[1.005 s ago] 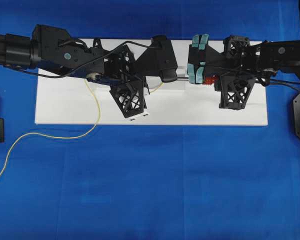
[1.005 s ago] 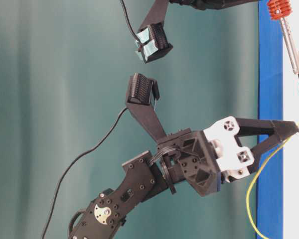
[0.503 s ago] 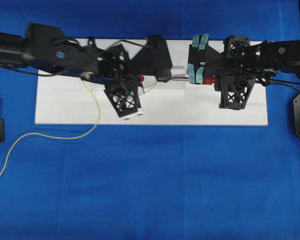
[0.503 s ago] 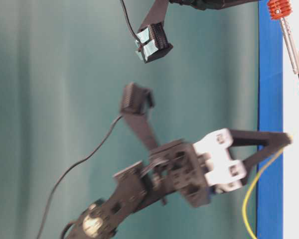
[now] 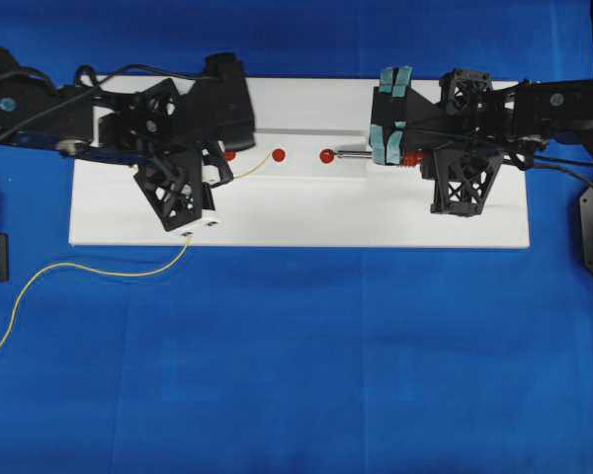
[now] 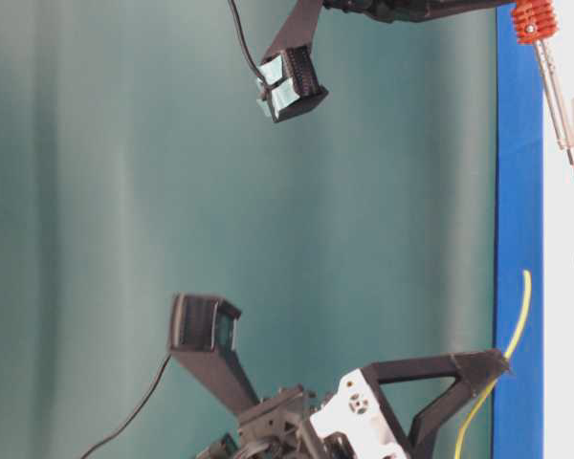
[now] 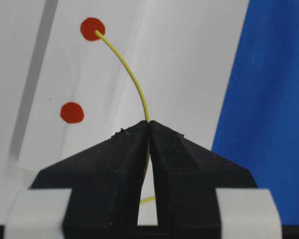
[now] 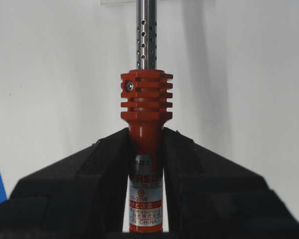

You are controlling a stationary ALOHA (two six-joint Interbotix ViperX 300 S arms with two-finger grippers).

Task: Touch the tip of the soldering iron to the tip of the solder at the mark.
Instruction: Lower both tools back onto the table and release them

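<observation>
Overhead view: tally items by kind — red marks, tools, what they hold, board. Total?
Red marks: 3
Robot tools: 2, left tool, right tool
Soldering iron: 1
Solder: 1
White board: 1
Total: 8

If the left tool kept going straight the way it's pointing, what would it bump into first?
Probably the white board. The left tool, shut on the thin yellow solder wire, points mostly down toward it near the red dots, though depth is unclear.
</observation>
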